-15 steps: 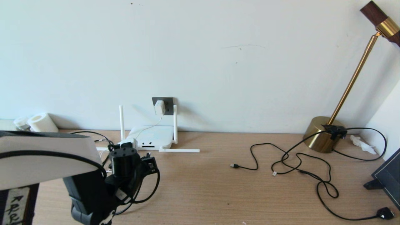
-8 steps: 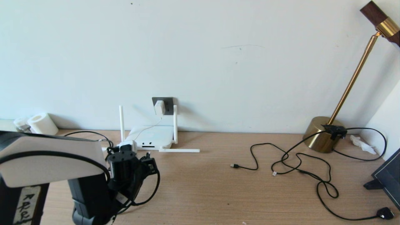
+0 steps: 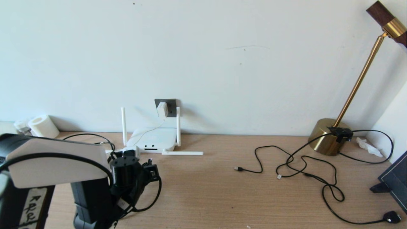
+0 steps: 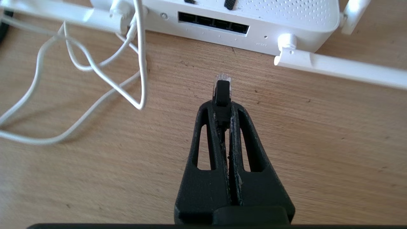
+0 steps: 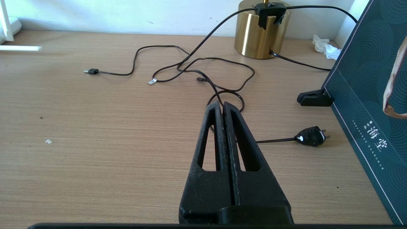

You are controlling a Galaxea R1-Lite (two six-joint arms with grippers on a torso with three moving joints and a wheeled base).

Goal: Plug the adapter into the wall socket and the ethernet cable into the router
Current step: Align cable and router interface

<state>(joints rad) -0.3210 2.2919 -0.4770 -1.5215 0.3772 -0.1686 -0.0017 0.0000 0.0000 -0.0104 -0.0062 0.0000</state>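
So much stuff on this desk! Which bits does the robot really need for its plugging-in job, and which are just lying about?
Needed:
- small white adapter block, already in the dark grey wall socket
- flat white router with stick antennas
- black ethernet cable plug, pinched in the left gripper

Lying about:
- brass desk lamp
- thin black cables
- white paper roll
- dark patterned box

A home or office desk corner: a light wooden desktop point(image 3: 222, 190) against a plain white wall point(image 3: 222, 63), a brass-based desk lamp point(image 3: 329, 136), a white 4-antenna router point(image 3: 154, 140), loose thin black cables point(image 3: 302, 168).
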